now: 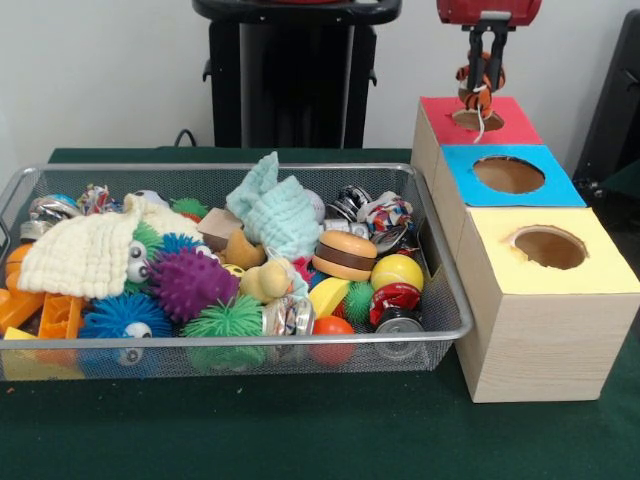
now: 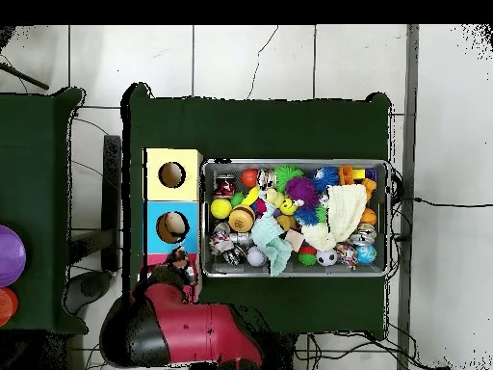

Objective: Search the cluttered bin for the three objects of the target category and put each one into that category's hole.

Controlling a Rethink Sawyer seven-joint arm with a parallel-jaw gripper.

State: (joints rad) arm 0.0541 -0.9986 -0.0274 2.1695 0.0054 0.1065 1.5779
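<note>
Gripper (image 1: 485,82) fingers clamped on small orange/black/white toy (image 1: 481,88), white string dangling, directly above red box hole (image 1: 478,119). Wire bin (image 1: 440,262) w/ cluttered toys sits just beside the boxes.

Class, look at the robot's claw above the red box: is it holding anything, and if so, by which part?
Yes. The claw is shut on a small orange, black and white toy, gripped at its upper part, so its body and white string hang over the red box's hole.
</note>
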